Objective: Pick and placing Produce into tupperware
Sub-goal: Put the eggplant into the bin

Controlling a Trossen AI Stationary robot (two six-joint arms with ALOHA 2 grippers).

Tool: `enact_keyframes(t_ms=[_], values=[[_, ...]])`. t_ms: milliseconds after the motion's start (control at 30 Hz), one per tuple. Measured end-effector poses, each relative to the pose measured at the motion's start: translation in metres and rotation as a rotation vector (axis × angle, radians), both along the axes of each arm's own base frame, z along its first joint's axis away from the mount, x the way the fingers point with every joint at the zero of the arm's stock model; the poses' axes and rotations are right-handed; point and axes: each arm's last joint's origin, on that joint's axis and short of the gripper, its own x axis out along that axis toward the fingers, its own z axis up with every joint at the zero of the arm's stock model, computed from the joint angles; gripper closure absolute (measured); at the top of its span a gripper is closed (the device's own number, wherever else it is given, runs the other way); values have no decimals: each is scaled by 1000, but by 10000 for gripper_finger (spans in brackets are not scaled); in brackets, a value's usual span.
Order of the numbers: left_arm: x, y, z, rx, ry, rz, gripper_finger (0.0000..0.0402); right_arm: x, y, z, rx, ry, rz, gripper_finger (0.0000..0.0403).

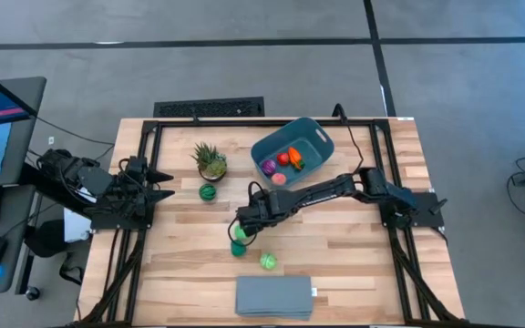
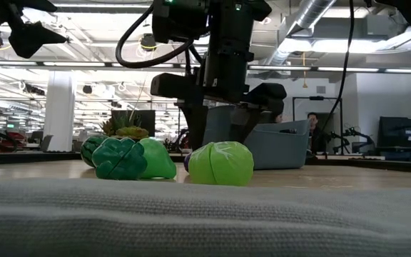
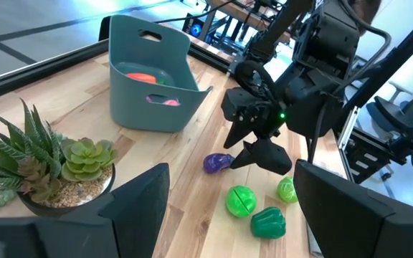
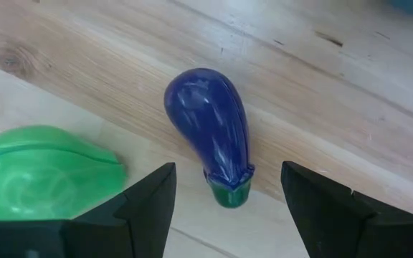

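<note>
Produce lies scattered mid-table: a green pepper (image 3: 267, 222), a purple eggplant (image 4: 210, 132) under the right gripper (image 4: 224, 190), whose fingers are spread above it. Left gripper (image 1: 158, 182) waits spread at the table's left edge. Farther right, the tupperware (image 1: 315, 135) holds several pieces.

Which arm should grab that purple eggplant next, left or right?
Right. The right gripper hovers open directly over the eggplant, while the left gripper waits at the table's left edge.
</note>
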Motion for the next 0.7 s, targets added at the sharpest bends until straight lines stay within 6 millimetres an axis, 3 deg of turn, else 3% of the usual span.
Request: enact_keyframes(t_ms=[700], values=[[0,0,0,-6,-5,1,116,0,0,0,35,-20,-163,127]])
